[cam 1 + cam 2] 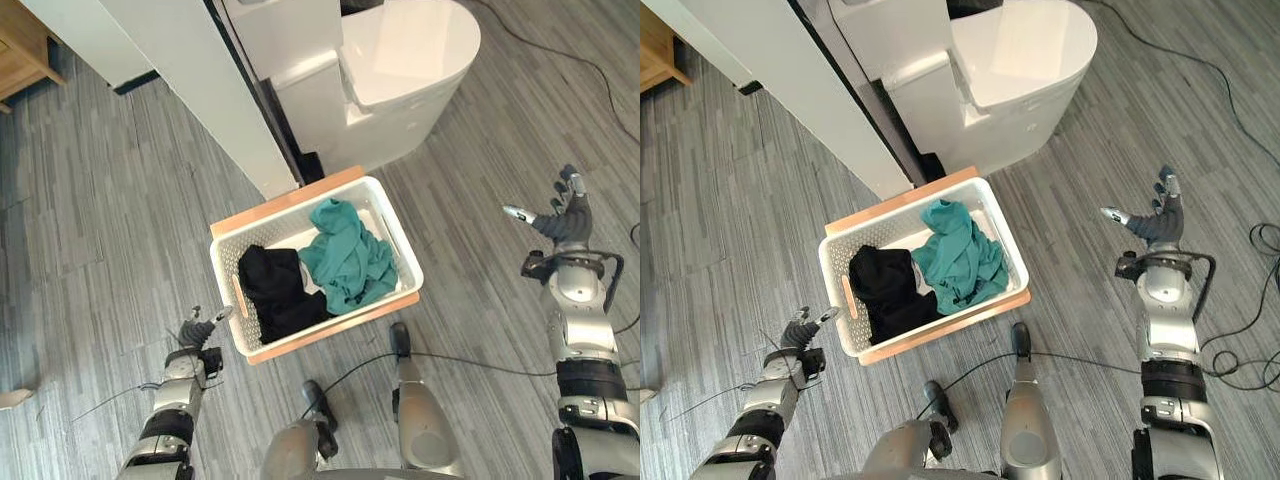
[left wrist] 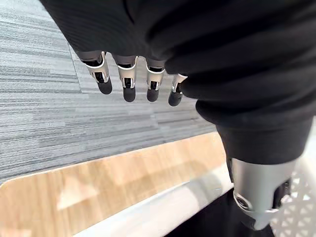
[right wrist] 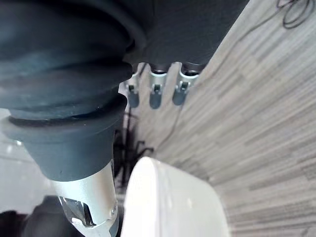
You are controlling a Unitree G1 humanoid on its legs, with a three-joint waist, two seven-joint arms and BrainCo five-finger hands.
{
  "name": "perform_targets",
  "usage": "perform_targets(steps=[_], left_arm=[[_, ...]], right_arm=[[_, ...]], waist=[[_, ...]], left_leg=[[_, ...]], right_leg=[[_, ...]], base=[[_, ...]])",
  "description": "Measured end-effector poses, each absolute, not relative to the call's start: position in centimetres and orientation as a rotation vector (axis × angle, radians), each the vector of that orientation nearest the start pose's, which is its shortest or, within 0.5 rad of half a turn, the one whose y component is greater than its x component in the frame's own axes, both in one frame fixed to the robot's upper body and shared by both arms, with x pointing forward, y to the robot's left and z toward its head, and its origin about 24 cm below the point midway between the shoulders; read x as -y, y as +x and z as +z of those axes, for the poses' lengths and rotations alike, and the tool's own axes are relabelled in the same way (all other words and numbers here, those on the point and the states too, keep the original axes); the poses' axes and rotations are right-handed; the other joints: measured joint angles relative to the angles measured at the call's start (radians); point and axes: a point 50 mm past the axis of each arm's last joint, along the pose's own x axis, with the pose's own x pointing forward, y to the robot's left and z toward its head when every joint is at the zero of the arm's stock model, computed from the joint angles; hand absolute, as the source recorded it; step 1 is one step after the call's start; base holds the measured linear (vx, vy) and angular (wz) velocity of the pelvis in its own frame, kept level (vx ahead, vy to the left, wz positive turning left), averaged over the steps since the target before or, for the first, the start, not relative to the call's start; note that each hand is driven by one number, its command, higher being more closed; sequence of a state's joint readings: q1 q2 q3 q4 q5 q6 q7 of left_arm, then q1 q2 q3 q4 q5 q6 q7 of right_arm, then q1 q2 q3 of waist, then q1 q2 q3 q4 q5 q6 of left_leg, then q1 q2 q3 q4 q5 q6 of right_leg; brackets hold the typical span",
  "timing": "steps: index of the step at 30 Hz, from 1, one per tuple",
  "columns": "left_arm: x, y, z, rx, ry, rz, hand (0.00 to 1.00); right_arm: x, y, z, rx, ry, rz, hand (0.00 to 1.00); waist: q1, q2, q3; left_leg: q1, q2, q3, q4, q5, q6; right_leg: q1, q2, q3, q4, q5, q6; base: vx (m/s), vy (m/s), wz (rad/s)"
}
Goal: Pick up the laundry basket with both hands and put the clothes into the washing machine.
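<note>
**Q:** What lies around the laundry basket (image 1: 225, 285)?

**A:** It sits on a grey, streaked plank floor (image 1: 100, 230). Just behind it stands a glossy white rounded appliance (image 1: 400, 60), and a flat white panel (image 1: 200, 90) ends at the middle of its back long side. Further back left, a corner of wooden furniture (image 1: 25, 50) is cut off by the edge. Nothing covers the basket's open top.

**Q:** What is the basket like?

**A:** It is a white rectangle of perforated plastic, with pale wood strips (image 2: 98, 182) along its 2 long sides. Inside lie 2 crumpled pieces: a teal garment (image 1: 348, 255) on the right and a black garment (image 1: 278, 288) on the left.

**Q:** And the hands?

**A:** The left hand (image 1: 200, 328) is just beside the basket's left end, its fingers (image 2: 128, 86) straight and holding nothing. Whether it touches the basket is hard to tell. The right hand (image 1: 560, 215) is well to the basket's right, spread and empty, with straight fingers (image 3: 155, 94).
</note>
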State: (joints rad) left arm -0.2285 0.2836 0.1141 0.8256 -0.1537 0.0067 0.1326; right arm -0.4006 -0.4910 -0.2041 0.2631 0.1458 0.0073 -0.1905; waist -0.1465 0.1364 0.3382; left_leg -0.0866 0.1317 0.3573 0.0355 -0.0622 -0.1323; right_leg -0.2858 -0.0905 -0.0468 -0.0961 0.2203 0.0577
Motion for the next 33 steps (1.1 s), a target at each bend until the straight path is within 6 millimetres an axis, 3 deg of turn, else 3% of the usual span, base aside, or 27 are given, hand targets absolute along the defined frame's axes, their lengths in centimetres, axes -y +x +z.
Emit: perform_targets(steps=[7,13,16,24,30,33], left_arm=[[-23.5,27.9,-5.1,-0.553,0.092,0.299,0.00],[-23.3,29.4,-3.7,-0.508,0.113,0.303,0.00],[-23.1,30.1,-3.0,-0.487,0.116,0.306,0.00],[-23.1,30.6,-2.8,-0.488,0.119,0.317,0.00],[-22.6,31.6,-1.7,-0.451,0.130,0.308,0.00],[-22.4,32.2,-1.0,-0.420,0.129,0.304,0.00]], right_arm=[[26.7,33.2,17.5,0.311,-0.298,-0.324,0.00],[23.8,35.2,19.0,0.329,-0.343,-0.212,0.00],[23.2,35.6,18.8,0.309,-0.354,-0.192,0.00],[20.1,36.4,17.7,0.284,-0.318,-0.095,0.00],[19.0,37.0,16.0,0.208,-0.340,-0.072,0.00],[19.2,37.2,15.2,0.170,-0.338,-0.082,0.00]], waist=[[-0.003,0.003,0.050],[0.009,0.008,0.073],[0.026,0.008,0.076],[0.026,0.012,0.085],[0.031,0.020,0.117],[0.049,0.022,0.122]], left_leg=[[-0.020,-0.008,0.013,0.000,0.002,0.003],[-0.032,-0.012,0.028,0.005,0.002,0.003],[-0.042,-0.012,0.027,0.008,0.003,0.005],[-0.054,-0.016,0.019,0.014,0.005,0.007],[-0.073,-0.029,0.006,0.018,0.007,0.010],[-0.087,-0.031,0.004,0.018,0.010,0.014]], right_leg=[[-0.035,0.000,0.029,-0.001,0.023,-0.003],[-0.055,-0.002,0.049,-0.001,0.034,-0.001],[-0.063,-0.002,0.048,-0.001,0.038,-0.003],[-0.069,-0.009,0.044,-0.001,0.040,-0.001],[-0.081,-0.024,0.039,-0.001,0.046,0.006],[-0.095,-0.026,0.040,0.000,0.051,0.005]], base=[[-0.03,-0.020,-0.10],[-0.01,-0.003,-0.08],[0.00,0.000,0.00],[0.00,0.006,0.03],[-0.01,0.017,0.06],[-0.01,0.004,0.01]])
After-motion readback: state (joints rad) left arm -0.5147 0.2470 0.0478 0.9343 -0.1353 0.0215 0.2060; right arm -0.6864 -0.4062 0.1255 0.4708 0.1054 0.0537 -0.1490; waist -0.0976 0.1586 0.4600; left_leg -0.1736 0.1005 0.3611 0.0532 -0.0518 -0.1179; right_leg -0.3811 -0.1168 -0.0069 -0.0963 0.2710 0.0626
